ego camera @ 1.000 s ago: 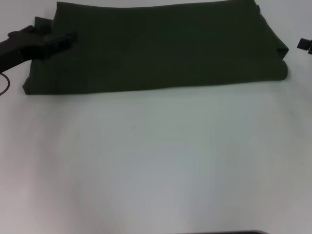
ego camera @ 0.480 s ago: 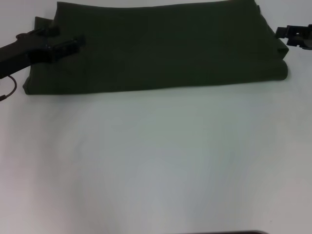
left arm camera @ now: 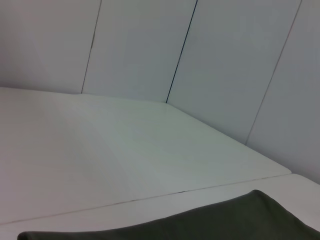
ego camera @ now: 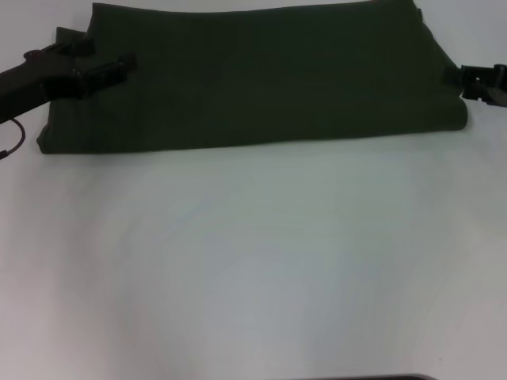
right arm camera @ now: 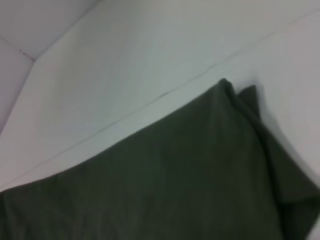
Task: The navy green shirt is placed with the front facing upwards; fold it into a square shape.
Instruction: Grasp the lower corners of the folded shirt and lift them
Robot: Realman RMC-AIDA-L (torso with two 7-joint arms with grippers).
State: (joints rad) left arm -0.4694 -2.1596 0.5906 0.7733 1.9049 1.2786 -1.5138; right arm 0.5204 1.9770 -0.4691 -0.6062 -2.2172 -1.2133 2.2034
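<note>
The navy green shirt (ego camera: 253,79) lies folded into a long dark band across the far part of the white table (ego camera: 253,261), plain side up, with no lettering showing. My left gripper (ego camera: 119,67) reaches in from the left and hovers over the band's left end. At the band's right end, my right gripper (ego camera: 467,79) is beside the folded corner. A strip of the shirt's edge (left arm camera: 200,225) fills the left wrist view's margin. The right wrist view looks down on the shirt (right arm camera: 150,190) and its layered corner.
The white tabletop reaches from the shirt to the near edge. Pale wall panels (left arm camera: 200,60) stand behind the table, and a thin seam (right arm camera: 165,92) crosses the tabletop beyond the shirt.
My right gripper came in from the right edge and dropped to the shirt's right end. The left gripper edged a little to the right over the left end. The shirt has not moved.
</note>
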